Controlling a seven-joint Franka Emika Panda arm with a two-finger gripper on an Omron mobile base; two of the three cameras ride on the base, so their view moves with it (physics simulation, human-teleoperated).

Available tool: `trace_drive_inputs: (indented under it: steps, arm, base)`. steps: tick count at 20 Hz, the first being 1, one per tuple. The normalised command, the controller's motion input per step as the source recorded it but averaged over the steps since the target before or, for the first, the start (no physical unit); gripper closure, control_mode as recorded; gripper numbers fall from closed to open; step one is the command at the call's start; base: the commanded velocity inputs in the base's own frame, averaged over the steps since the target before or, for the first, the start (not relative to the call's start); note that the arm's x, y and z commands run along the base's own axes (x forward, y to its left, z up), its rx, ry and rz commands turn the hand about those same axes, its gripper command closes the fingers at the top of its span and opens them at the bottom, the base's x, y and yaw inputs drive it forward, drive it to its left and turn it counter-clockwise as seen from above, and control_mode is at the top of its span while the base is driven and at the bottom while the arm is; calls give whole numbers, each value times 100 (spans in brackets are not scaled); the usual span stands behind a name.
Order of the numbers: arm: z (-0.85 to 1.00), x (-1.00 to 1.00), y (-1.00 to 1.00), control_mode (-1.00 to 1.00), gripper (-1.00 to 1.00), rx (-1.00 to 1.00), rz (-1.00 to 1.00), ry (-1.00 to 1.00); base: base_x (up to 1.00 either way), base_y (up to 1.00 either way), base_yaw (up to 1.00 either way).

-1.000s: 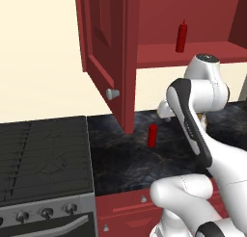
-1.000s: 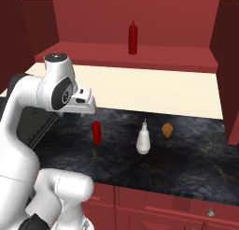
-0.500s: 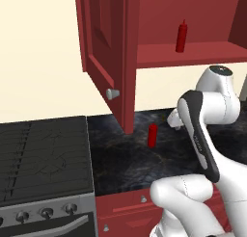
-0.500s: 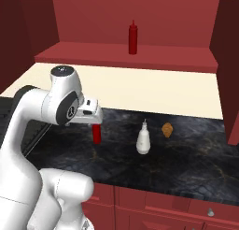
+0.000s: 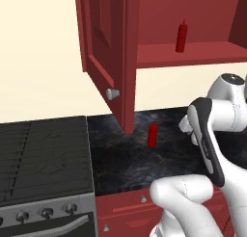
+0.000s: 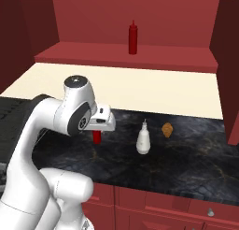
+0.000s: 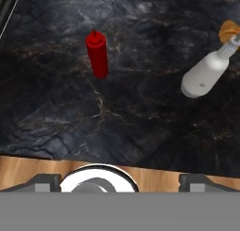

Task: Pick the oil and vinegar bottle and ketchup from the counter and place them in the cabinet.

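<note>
Hand view: hand [image 7: 120,179] spread wide, holding nothing, hovering above the tabletop [image 7: 140,127]. Ketchup [image 7: 97,54] stands upright ahead; oil bottle [image 7: 206,73] well right of ketchup, a small orange item [image 7: 229,32] just beyond it. Cabinet [image 6: 126,53] open above. Best: pick one bottle, center fingers, descend straight, close at mid-body.

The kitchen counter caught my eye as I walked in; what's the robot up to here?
It is tidying bottles into the open cabinet. Its gripper is open and empty above the counter, where the ketchup and the oil and vinegar bottle both stand untouched. A slimmer red bottle is on the cabinet shelf.
</note>
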Motion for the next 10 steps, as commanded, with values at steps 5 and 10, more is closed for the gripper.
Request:
trace_drive_inputs:
  steps: [5, 10]
  arm:
    - [-14, 0, -33, -100, -100, -1, -11, -1]
    - [-17, 7, -26, -100, -100, -1, -18, -1]
  base:
    - [0, 0, 0]
    - [0, 0, 0]
